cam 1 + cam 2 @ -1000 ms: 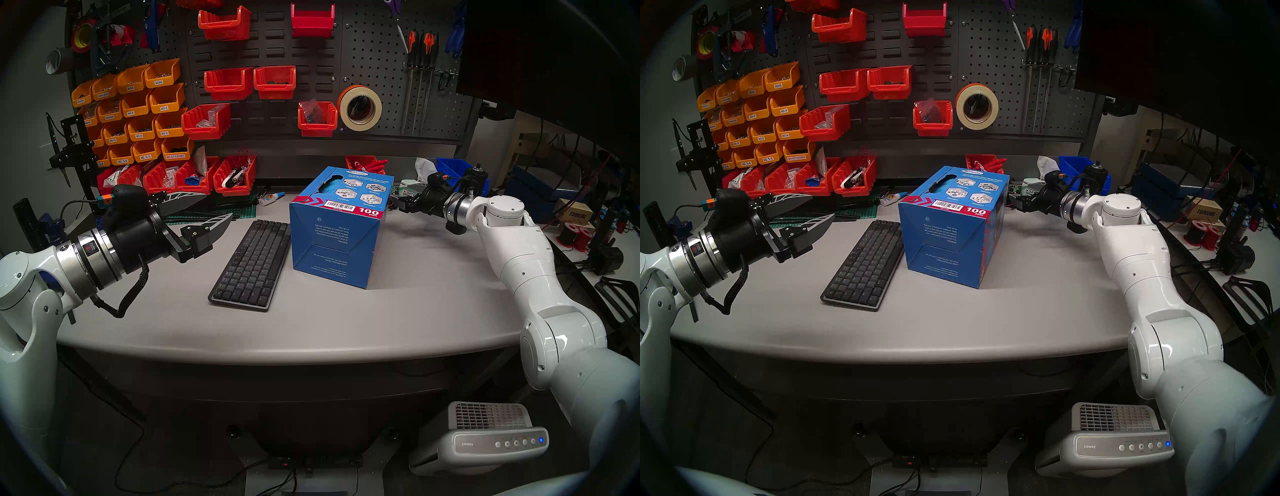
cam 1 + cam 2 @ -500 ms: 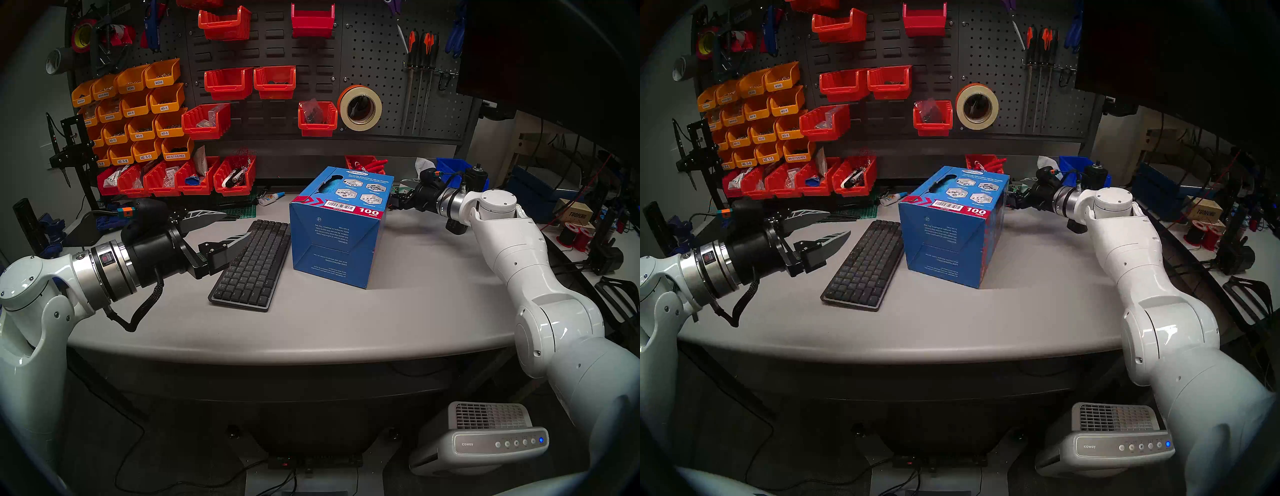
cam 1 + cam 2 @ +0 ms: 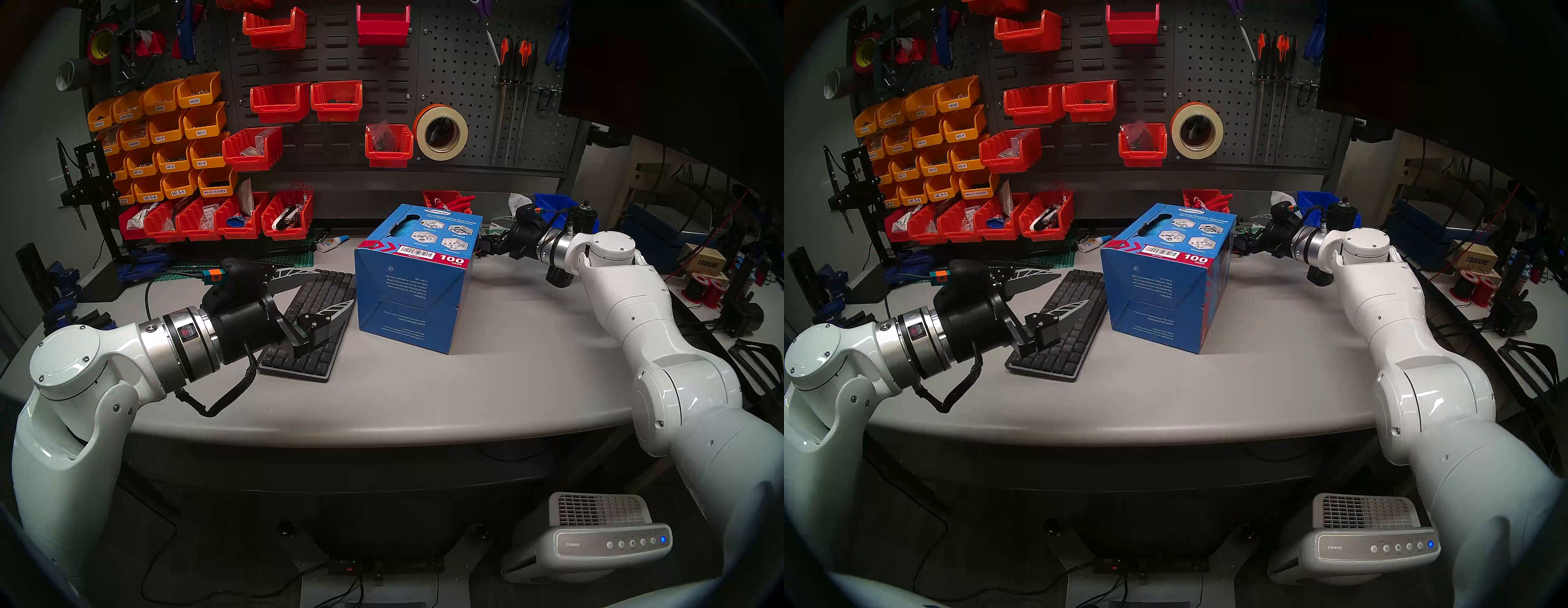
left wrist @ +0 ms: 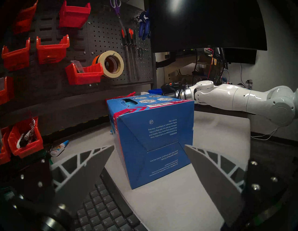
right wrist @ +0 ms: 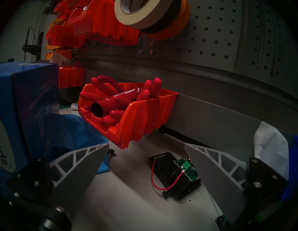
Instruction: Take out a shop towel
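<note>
A big blue cardboard box with red trim stands mid-table. Bright-blue cloth shows in its top opening, also in the left wrist view. In the right wrist view a bright-blue shop towel lies on the table behind the box, partly under a red bin. My left gripper is open and empty above the dark keyboard, its fingers pointing at the box's left side. My right gripper is open and empty low behind the box's right rear corner, to the towel's right.
A red bin of red-handled tools sits behind the box. A black module with a green circuit board lies between my right fingers. White tissue is at the right. A glue bottle and red parts bins line the back.
My left arm has swung right and forward from the table's left side to over the keyboard, gripper still open. My right gripper has shifted slightly further back behind the box.
</note>
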Robot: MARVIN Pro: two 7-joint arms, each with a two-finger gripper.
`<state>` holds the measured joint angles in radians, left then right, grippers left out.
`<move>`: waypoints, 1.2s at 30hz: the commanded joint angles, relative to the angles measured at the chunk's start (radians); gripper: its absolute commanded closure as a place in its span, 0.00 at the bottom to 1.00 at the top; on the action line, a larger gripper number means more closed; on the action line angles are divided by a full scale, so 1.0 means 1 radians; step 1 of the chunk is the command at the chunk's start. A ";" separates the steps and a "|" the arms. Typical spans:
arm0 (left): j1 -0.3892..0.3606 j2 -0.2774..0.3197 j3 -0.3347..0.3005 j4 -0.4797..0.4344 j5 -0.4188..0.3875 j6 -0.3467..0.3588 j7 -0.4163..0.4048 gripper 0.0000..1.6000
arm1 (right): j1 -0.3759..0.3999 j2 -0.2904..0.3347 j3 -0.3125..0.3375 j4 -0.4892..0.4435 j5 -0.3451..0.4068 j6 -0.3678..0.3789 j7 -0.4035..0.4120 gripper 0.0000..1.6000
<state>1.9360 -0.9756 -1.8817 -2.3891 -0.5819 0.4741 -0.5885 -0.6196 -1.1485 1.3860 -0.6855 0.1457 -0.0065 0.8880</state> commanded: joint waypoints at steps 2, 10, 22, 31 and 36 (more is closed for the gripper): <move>-0.018 -0.013 0.036 -0.044 0.055 -0.041 0.046 0.00 | 0.047 0.010 0.016 -0.010 0.010 -0.032 0.011 0.00; -0.023 -0.021 0.102 -0.042 0.138 -0.068 0.096 0.00 | 0.035 0.017 0.024 -0.014 0.017 -0.044 0.038 0.00; -0.068 -0.036 0.182 -0.031 0.182 -0.059 0.140 0.00 | 0.045 0.021 0.029 0.013 0.015 -0.058 0.057 0.00; -0.101 -0.047 0.220 -0.016 0.200 -0.050 0.164 0.00 | 0.058 0.019 0.026 0.040 0.010 -0.067 0.071 0.00; -0.121 -0.051 0.240 -0.005 0.210 -0.045 0.176 0.00 | 0.068 0.019 0.026 0.053 0.008 -0.073 0.077 0.00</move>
<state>1.8669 -1.0180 -1.6465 -2.3868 -0.3709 0.4318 -0.4237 -0.6121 -1.1314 1.4032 -0.6232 0.1508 -0.0655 0.9684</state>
